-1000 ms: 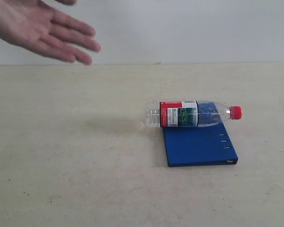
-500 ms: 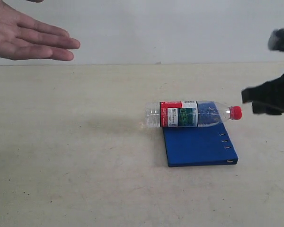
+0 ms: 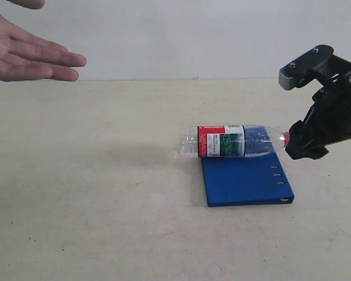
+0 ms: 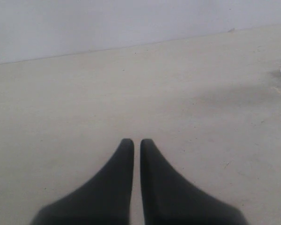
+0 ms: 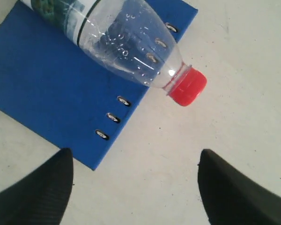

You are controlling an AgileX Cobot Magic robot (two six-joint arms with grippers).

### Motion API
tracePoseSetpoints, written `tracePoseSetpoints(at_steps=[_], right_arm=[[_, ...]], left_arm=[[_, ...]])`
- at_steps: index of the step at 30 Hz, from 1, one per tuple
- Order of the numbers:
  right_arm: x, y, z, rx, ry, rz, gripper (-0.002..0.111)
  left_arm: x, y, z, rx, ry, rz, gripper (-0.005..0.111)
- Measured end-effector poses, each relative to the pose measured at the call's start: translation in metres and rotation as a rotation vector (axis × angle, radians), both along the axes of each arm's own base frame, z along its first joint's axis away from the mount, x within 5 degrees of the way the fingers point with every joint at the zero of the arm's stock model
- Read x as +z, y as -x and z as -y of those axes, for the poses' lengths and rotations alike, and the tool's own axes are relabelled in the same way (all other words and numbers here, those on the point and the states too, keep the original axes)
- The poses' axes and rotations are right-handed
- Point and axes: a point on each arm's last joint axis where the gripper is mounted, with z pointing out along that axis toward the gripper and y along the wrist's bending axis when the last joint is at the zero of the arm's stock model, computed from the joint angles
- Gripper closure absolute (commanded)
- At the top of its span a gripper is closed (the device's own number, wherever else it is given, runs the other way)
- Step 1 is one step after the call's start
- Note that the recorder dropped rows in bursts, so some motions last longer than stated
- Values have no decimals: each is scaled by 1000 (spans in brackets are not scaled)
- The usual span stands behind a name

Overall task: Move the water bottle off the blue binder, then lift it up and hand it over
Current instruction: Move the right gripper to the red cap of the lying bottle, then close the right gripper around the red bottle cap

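Exterior view first: my right gripper [image 3: 303, 147] is in. A second ago it was nowhere in frame and half a second ago it was a blur at the right edge. Now it sits right of centre, at the cap end of the water bottle [image 3: 225, 141], half hiding the red cap. The bottle has not budged. It lies on its side across the far edge of the blue binder [image 3: 245, 181], with its base overhanging to the left. The open hand [image 3: 26, 55] in the upper left has drawn back toward the frame's edge and waits there, so the handover is a long way off.

Left wrist view: my left gripper [image 4: 136, 146] is clenched, tips together over bare table [image 4: 131, 93], idle. Only a sliver of the bottle's base shows.

Right wrist view: my jaws have spread wide and are empty, one finger [image 5: 42, 187] on each side. The red cap [image 5: 187, 87] is ahead of them, clear of both pads. I reckon I'm lined up to push or grab at the neck, with the bottle not yet off the binder
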Motion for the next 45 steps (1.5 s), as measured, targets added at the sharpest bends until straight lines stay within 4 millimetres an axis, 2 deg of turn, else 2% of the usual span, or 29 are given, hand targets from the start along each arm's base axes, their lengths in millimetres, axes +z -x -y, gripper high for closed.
tracePoseSetpoints(at_steps=[4,6,15,21,24,28,34,38,42,45], right_arm=[[0,-3,0,34,24,32,42],[2,-5,-1,-32,-23,48,42],[7,-12,-6,-709,-481,-20,42],[13,-25,8,-1088,-890,-137,42],[9,-29,18,-1207,-992,-198,42],[-6,-22,29,-1323,-1015,-285,42],[-35,-1,30,-1428,-1007,-386,42],[-48,6,34,-1460,-999,-326,42],[-48,1,40,-1454,-1000,-231,42],[-54,-2,39,-1467,-1013,-237,42]], left_arm=[[0,0,0,0,0,0,102],[0,0,0,0,0,0,102],[0,0,0,0,0,0,102],[0,0,0,0,0,0,102],[0,0,0,0,0,0,102],[0,0,0,0,0,0,102],[0,0,0,0,0,0,102],[0,0,0,0,0,0,102],[0,0,0,0,0,0,102],[0,0,0,0,0,0,102]])
